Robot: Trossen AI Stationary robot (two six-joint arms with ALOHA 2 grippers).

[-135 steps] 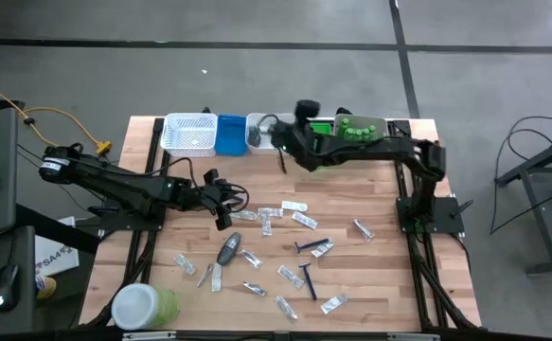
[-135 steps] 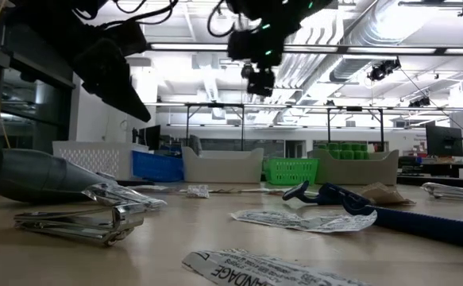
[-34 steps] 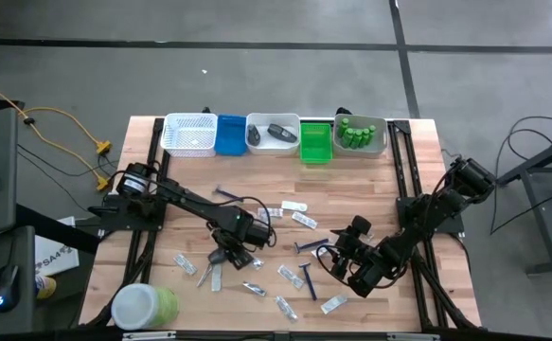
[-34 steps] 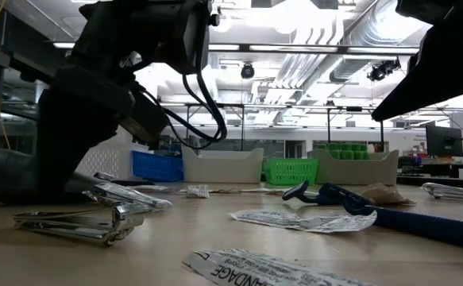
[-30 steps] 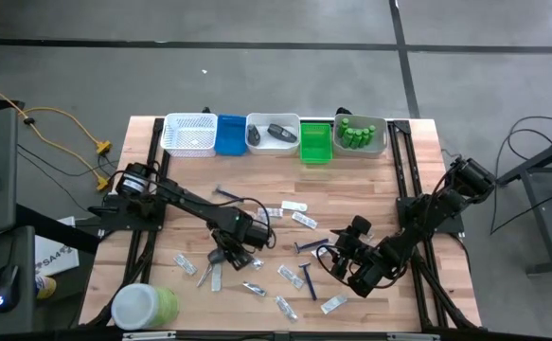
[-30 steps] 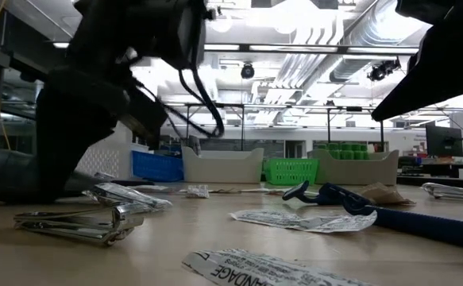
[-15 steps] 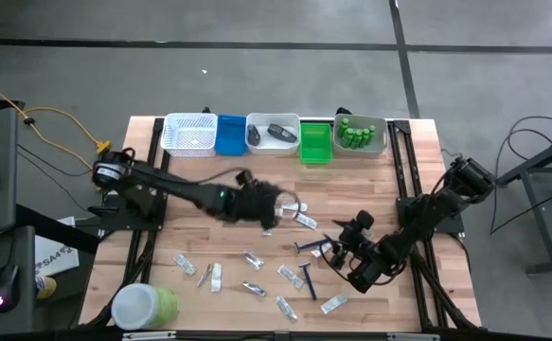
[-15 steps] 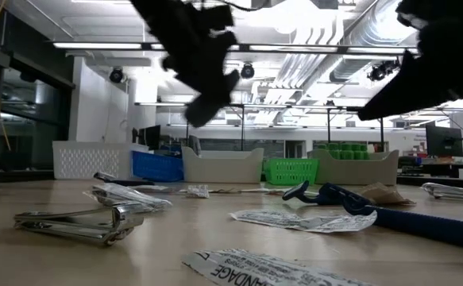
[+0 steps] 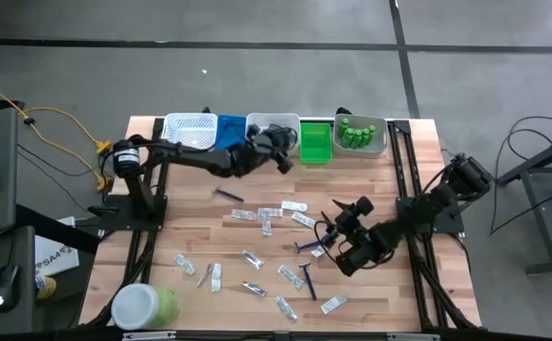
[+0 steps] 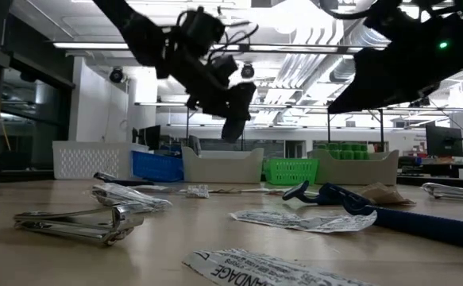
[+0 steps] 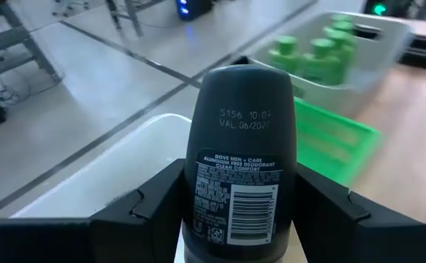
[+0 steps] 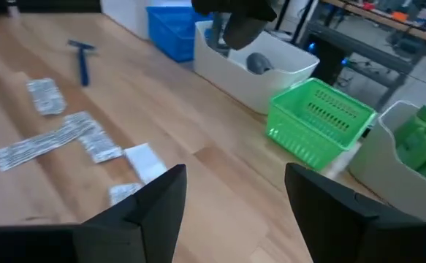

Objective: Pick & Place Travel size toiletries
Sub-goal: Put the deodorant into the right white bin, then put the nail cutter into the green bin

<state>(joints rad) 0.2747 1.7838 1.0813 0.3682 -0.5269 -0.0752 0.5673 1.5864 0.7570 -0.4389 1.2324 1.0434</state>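
My left gripper (image 9: 281, 158) is shut on a dark grey oval piece (image 11: 242, 157), one of the travel size toiletries, and holds it in the air over the white tray (image 9: 259, 144) at the far edge. Another dark grey piece (image 12: 258, 63) lies in that tray. My right gripper (image 9: 329, 230) hovers open above the table's right middle, beside a blue razor (image 9: 306, 248), with nothing between its fingers (image 12: 158, 204). Silvery sachets (image 9: 268, 214) and razors (image 9: 306, 278) lie flat on the wooden table. Small green bottles (image 9: 356, 133) stand in the far right tray. My left gripper pinches the oval piece between its two fingers (image 11: 158, 208), one on each narrow side of its lower half (image 11: 198, 208). The printed label faces the wrist camera and the rounded end (image 11: 242, 80) sticks out past the fingertips. The piece is lifted clear, tilted downward (image 10: 235, 119).
Along the far edge stand a white mesh basket (image 9: 190, 133), a blue tray (image 9: 230, 134), the white tray, a green tray (image 9: 315, 142) and the bottle tray. A big green jar (image 9: 145, 305) stands at the near left corner. Metal clippers (image 10: 80, 224) lie near left.
My left gripper has lifted the dark grey oval piece off the table's near-left middle and carried it up and toward the far edge, to above the white tray, tipping from pointing down to nearly level. My right gripper has moved down and well toward the near edge and turned.
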